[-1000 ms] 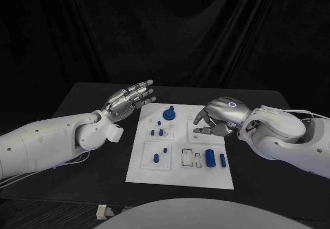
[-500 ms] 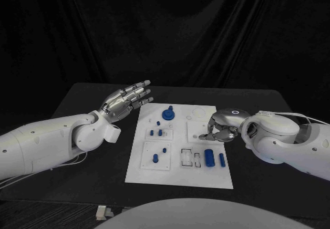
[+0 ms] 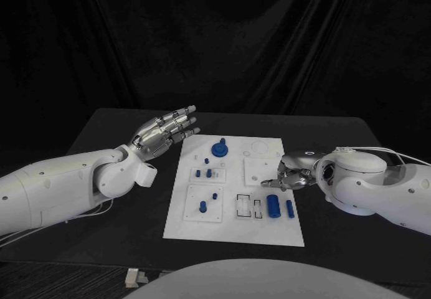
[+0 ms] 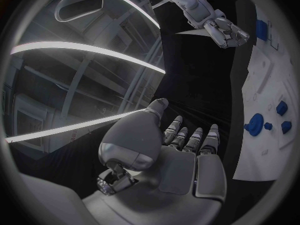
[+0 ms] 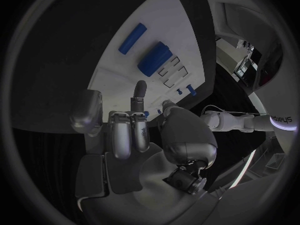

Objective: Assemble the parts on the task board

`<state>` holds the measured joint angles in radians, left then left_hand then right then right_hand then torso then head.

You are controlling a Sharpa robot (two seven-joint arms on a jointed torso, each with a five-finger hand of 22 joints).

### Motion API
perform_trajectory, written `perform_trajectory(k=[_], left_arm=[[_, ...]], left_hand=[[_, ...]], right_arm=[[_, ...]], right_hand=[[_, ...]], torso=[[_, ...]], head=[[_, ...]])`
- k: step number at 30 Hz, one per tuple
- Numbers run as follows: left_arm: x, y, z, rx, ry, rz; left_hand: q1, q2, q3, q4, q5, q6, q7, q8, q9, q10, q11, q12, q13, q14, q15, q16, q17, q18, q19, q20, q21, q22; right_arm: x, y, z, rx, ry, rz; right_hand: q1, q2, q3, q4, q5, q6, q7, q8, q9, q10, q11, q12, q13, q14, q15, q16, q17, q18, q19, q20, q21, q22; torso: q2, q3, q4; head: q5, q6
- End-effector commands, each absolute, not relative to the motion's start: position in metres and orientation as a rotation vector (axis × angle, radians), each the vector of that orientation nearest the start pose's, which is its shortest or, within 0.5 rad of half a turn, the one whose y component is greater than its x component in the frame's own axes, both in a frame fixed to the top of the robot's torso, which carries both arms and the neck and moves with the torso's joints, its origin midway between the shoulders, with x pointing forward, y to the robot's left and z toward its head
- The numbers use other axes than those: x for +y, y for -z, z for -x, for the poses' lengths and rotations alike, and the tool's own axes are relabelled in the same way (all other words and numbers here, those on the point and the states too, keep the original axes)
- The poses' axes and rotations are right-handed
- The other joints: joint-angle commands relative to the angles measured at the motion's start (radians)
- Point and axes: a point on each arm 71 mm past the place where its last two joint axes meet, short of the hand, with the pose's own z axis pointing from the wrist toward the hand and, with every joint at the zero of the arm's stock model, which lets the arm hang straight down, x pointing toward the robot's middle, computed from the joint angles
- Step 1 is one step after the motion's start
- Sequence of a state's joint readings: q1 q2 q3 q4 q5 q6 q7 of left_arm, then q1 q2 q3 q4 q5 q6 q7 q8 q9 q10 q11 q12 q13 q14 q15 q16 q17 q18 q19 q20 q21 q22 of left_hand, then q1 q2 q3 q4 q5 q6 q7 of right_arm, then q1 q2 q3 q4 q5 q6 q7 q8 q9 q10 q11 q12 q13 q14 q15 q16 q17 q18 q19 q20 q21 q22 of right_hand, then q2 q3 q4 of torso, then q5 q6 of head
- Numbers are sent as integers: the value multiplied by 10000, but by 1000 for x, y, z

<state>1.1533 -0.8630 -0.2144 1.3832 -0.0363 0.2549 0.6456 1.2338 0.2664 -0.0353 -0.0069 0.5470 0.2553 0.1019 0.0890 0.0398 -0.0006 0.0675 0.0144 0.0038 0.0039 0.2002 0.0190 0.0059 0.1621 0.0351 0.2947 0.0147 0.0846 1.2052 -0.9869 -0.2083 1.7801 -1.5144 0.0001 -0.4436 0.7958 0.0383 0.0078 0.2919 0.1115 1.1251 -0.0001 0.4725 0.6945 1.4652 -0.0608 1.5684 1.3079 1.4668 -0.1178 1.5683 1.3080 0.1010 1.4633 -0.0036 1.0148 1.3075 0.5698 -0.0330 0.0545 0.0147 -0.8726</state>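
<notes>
The white task board lies in the middle of the black table. A round blue knob part stands at its far end, and several small blue parts sit in the left plates. Two blue cylinders lie near the front right. My right hand hangs well above the board's right edge with its fingers curled in and one finger stretched toward the board; I see nothing in it. My left hand is raised left of the board, fingers apart and empty. The left wrist view also shows the left hand.
The board and its blue knob lie beside my left hand, with my right hand farther off. The two cylinders lie just past my right hand's fingers. Bare black table surrounds the board.
My right hand has moved from above the board's right middle plate to above the board's right edge, turning and curling in. The left hand has hardly moved.
</notes>
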Motion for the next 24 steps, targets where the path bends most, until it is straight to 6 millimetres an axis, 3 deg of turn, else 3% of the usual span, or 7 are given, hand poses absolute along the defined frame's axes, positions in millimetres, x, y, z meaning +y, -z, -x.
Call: perform_trajectory(k=[1,17,24], left_arm=[[238,247,-460,15507,20025,9936],[238,249,-459,15556,20023,9975],[239,251,-458,15586,20011,10037]], left_hand=[[-72,56,18,-43,36,26,22,58,3,7,15,-16,-2,3,48,34,6,-54,47,-16,56,-13],[-72,56,18,-43,36,26,22,58,3,7,15,-16,-2,3,48,34,6,-54,47,-16,56,-13],[-94,67,33,-61,35,16,33,58,1,7,27,-20,-3,4,57,37,7,-57,56,-15,60,3]], right_arm=[[-217,251,-402,22171,-2528,2424],[-215,267,-395,22676,-2324,2432],[-213,271,-395,22711,-2396,2420]], right_hand=[[-53,10,-90,-10,-50,-37,-28,-35,12,1056,-31,24,2629,1040,-79,25,2628,-130,303,-85,62,1497],[834,-59,-275,-146,48,-180,174,-1073,-183,1056,149,24,2629,1040,-1,25,2628,-109,168,-31,101,1445],[1175,-151,-307,-243,129,-151,193,-1279,-228,1056,162,24,2629,1040,21,25,2628,-80,101,-7,-38,1405]], torso=[[1,-1,-12],[-7,-7,4],[-10,-6,7]], head=[[10,0],[51,0],[31,0]])
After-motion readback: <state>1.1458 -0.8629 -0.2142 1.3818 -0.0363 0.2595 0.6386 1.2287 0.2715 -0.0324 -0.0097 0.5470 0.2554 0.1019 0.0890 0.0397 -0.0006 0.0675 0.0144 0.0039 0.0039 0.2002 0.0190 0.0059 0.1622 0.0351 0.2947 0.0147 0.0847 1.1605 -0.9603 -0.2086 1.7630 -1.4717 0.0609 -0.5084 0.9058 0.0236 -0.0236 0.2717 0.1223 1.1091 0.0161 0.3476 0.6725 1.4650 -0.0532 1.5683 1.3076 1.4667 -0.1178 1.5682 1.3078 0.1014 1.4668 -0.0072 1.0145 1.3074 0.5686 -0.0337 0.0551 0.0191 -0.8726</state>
